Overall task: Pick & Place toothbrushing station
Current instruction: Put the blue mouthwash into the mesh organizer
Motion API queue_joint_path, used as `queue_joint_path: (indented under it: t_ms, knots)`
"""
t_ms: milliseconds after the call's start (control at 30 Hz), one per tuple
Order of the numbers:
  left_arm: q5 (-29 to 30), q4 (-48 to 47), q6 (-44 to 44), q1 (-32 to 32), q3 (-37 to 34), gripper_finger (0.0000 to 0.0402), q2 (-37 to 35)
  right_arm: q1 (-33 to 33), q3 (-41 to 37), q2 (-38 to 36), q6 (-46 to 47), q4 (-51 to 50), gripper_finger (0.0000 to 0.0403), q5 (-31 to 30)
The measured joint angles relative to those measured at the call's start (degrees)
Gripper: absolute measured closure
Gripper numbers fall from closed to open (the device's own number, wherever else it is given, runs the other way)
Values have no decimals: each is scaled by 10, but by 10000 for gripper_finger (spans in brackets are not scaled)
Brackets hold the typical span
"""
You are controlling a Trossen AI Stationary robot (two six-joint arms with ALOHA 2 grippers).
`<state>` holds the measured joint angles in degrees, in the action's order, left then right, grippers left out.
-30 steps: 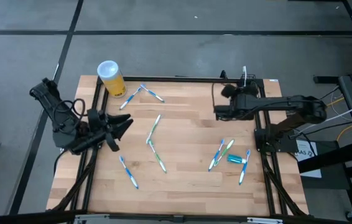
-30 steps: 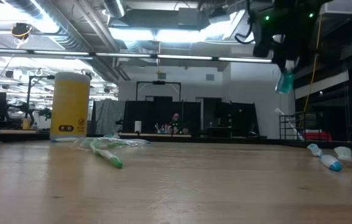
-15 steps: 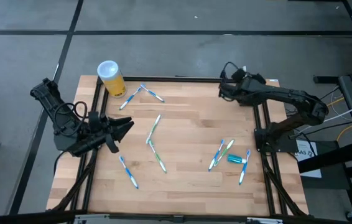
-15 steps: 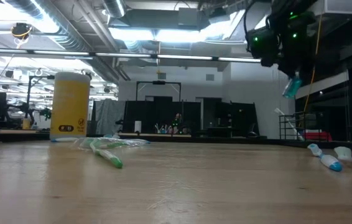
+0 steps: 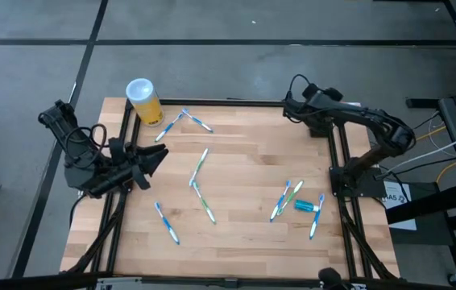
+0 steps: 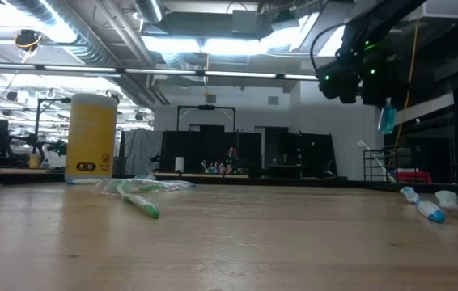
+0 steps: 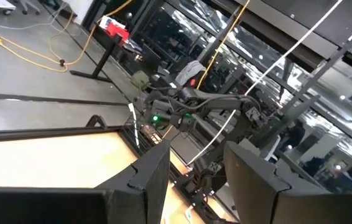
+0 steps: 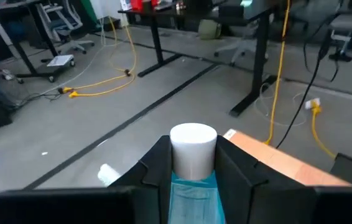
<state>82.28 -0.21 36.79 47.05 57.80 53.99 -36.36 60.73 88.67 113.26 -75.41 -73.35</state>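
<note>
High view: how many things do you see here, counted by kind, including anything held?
Toothbrushes: 8, though some overlap
Yellow cup: 1
Small teal item on the table: 1
Blue item with white cap, held in the right hand: 1
Total: 11

The pale butcher-block wooden table top (image 5: 244, 169) looks smooth with a soft satin sheen, its strips of grain plain to see. A matt black metal frame (image 5: 128, 129) edges it. The yellow cylindrical cup (image 5: 147, 103) looks like smooth plastic, with a white lid. The scattered slim blue, green and white toothbrushes (image 5: 201, 193) seem glossy plastic. The floor's grey surface (image 5: 212, 72) looks hard and smooth, like concrete
</note>
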Motion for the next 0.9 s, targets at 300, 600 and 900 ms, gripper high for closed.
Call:
queue_joint_path:
  t_ms: [300, 600, 900]
  knots:
    - [12, -32, 2, 0, 0, 255, -14, -15, 0, 74, 1, -8, 310, -40]
    - [12, -74, 31, 0, 0, 255, -35, -23, -4, 94, 68, -56, 310, -53]
    - [12, -113, 48, 0, 0, 255, -54, -33, -44, 92, 78, -40, 310, -43]
